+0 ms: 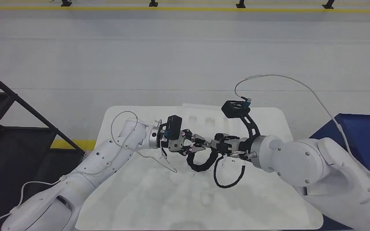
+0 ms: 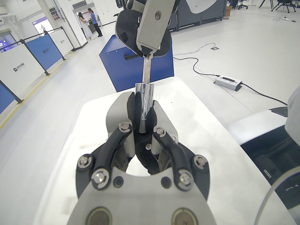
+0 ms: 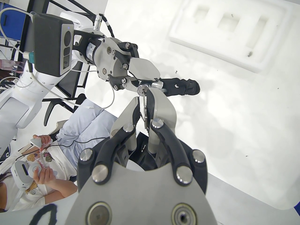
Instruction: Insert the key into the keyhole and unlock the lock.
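Where both arms meet over the white table (image 1: 144,196), top view: left gripper (image 1: 195,144) and right gripper (image 1: 209,147) tip to tip, with a black cable (image 1: 196,167) looping beneath them.

Left wrist view: left gripper pressed together on the lock (image 2: 144,99), clamping its chrome cylinder. The key (image 2: 147,69) blade runs into the cylinder's end face. Right gripper pinches the key's head.

Right wrist view: key at the keyhole, and the lock's black body juts past the left fingers (image 3: 145,70). Foam tray (image 3: 269,12) lies on the table, well apart.
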Robot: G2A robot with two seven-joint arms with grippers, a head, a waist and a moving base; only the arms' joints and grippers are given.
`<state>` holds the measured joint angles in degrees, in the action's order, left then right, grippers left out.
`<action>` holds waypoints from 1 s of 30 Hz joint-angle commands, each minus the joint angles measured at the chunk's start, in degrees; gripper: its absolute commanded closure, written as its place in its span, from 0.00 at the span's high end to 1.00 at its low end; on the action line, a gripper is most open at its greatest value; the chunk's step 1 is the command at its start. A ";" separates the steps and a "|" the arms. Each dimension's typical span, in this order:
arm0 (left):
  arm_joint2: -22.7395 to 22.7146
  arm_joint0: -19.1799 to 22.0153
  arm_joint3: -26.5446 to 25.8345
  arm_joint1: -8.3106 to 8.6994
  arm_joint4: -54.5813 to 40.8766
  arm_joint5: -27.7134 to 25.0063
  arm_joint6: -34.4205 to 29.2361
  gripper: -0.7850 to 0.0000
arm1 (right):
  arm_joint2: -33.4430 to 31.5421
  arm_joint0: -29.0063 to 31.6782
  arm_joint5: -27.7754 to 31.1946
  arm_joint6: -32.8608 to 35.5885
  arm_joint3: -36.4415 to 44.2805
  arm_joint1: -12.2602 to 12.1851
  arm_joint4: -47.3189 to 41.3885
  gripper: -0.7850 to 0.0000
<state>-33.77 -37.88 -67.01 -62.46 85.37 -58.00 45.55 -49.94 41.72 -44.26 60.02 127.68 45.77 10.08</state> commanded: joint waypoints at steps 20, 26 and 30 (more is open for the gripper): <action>4.76 2.43 0.54 0.11 -1.81 0.00 0.73 0.00 | 5.13 -4.51 2.07 2.07 -1.82 -0.07 2.05 0.00; 5.88 2.99 0.67 0.12 -2.69 0.00 0.73 0.00 | 6.65 -5.53 1.31 1.31 -2.34 -0.15 2.24 0.00; 6.62 3.36 1.02 0.10 -3.36 0.00 0.72 0.00 | 7.83 -6.24 0.75 0.76 -2.67 -0.23 2.34 0.00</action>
<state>-27.37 -34.61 -66.13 -62.35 82.18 -58.00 46.28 -42.38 35.65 -43.37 60.90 125.08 45.55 12.51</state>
